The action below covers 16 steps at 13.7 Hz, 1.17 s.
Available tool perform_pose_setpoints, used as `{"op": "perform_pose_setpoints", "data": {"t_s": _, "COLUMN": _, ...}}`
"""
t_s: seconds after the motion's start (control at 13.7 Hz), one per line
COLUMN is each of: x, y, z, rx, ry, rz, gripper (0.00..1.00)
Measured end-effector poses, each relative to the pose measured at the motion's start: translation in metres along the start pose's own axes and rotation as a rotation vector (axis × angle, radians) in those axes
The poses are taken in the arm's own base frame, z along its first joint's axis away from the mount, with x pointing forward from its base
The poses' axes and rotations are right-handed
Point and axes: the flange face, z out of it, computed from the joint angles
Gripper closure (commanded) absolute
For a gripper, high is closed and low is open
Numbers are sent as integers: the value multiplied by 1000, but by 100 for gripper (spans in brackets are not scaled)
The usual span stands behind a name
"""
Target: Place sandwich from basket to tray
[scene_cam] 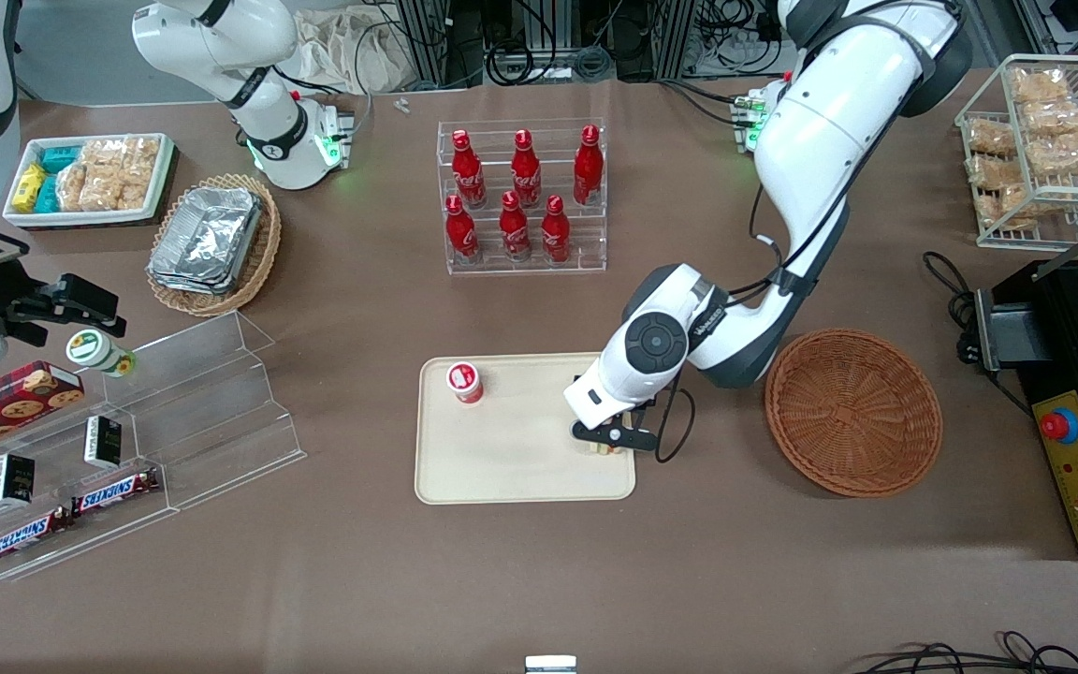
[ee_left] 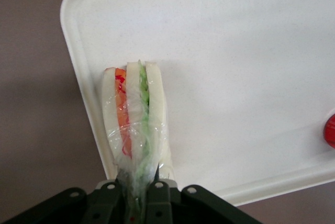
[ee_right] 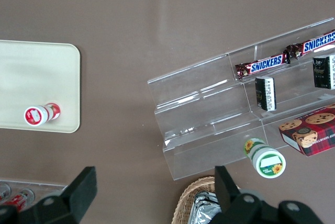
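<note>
My arm [scene_cam: 810,168] is reaching down from above and hiding most of the load in the front view, while my wrist camera is showing the tray [ee_left: 251,41] spread under me. My gripper [scene_cam: 616,442] is clenching the sandwich [ee_left: 137,116], its wrapped end pinched between my fingers [ee_left: 159,195] and its body close to the tray's edge nearest the basket [scene_cam: 852,410].

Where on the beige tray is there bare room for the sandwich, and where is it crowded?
The flat beige rectangular tray is bare between the small red-and-white cup and the gripper, and along its rim nearest the front camera. The crowded part is the corner nearest the round reddish-brown wicker basket, where the gripper is shut on the wrapped triangular sandwich close to the rim.
</note>
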Motion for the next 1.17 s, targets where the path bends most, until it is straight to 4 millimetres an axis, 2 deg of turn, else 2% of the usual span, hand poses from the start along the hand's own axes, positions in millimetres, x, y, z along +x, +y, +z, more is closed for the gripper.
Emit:
{"op": "perform_pose_setpoints", "data": {"t_s": 0.07, "x": 1, "y": 0, "z": 3, "rx": -1, "ry": 0, "rz": -1, "gripper": 1}}
{"op": "perform_pose_setpoints", "data": {"t_s": 0.37, "x": 6, "y": 0, "z": -4, "rx": -4, "ry": 13, "rz": -7, "gripper": 0}}
{"op": "perform_pose_setpoints", "data": {"t_s": 0.51, "x": 8, "y": -3, "z": -16, "rx": 10, "ry": 3, "rz": -14, "gripper": 0}}
{"op": "perform_pose_setpoints", "data": {"t_s": 0.66, "x": 8, "y": -13, "z": -54, "rx": 50, "ry": -25, "rz": -26, "gripper": 0}}
{"op": "perform_pose_setpoints", "data": {"t_s": 0.8, "x": 1, "y": -33, "z": -112, "rx": 109, "ry": -62, "rz": -54, "gripper": 0}}
{"op": "perform_pose_setpoints", "data": {"t_s": 0.95, "x": -12, "y": -61, "z": -177, "rx": 162, "ry": -80, "rz": -96, "gripper": 0}}
{"op": "perform_pose_setpoints", "data": {"t_s": 1.17, "x": -22, "y": -111, "z": -240, "rx": 191, "ry": -69, "rz": -114, "gripper": 0}}
